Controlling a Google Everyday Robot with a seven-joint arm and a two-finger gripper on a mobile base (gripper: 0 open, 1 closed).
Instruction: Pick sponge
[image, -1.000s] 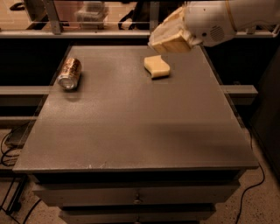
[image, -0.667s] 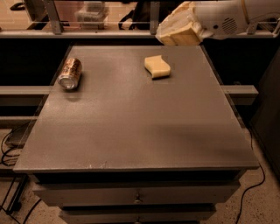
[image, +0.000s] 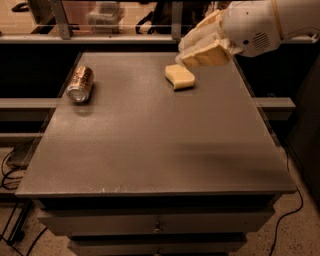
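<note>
The tool (image: 204, 47) hovers beside the sponge (image: 179, 76) near the surface's (image: 150, 150) far edge; whether clenched, I cannot tell. Centre it over the sponge first; then descend squarely.

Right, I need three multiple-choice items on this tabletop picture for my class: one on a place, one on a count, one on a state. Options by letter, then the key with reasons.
1. Where is the gripper?
A. Over the table's far right part, close by the sponge
B. Over the table's near left corner
C. Down by the front drawers

2. How many loose things lie on the table?
A. One
B. Two
C. Four

3. How does the soda can lie?
A. Upright
B. On its side
C. Crushed flat

Key:
1 A, the gripper sits just behind and to the right of the sponge.
2 B, only the sponge and the soda can are on the top.
3 B, the can's round end faces the camera and its length runs along the table.
</note>
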